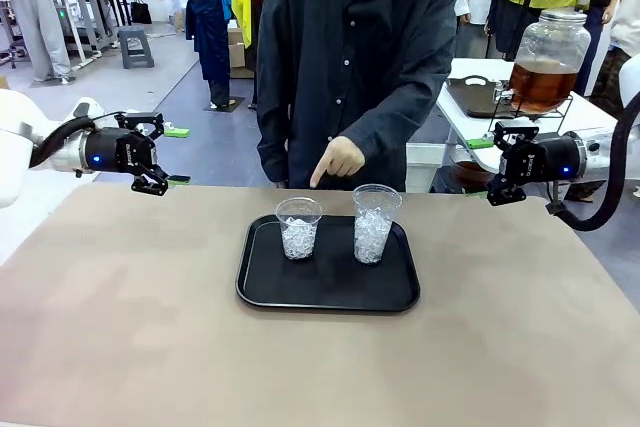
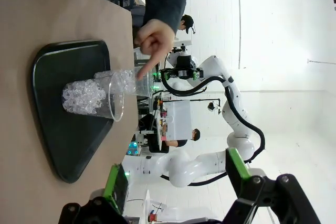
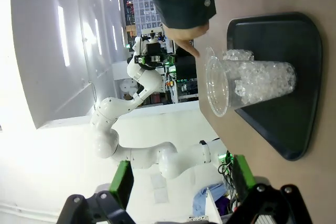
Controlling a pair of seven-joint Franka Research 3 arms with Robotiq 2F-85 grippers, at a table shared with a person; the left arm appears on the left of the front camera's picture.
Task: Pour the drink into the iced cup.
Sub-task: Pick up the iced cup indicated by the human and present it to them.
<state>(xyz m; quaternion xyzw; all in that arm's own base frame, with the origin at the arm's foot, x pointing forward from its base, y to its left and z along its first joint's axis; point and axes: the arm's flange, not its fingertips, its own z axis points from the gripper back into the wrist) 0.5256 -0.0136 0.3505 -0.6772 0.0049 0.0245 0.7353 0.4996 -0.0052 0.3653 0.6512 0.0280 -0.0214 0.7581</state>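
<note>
Two clear plastic cups of ice stand on a black tray [image 1: 260, 292] mid-table: a shorter cup [image 1: 299, 228] on the left and a taller cup [image 1: 374, 223] on the right. A person's hand [image 1: 340, 160] points a finger down just behind the tray, nearer the shorter cup. The amber-brown drink [image 1: 541, 87] fills the lower part of a large glass jar on a side table at the back right. My left gripper [image 1: 157, 157] hovers open and empty over the table's far left edge. My right gripper [image 1: 497, 164] hovers open and empty at the far right. Both stand well away from the cups.
The person stands at the far side of the brown table [image 1: 120, 327], directly behind the tray. The jar sits on a wire stand on a white side table [image 1: 470, 132] beyond my right arm. Wide bare tabletop lies on either side of the tray and in front of it.
</note>
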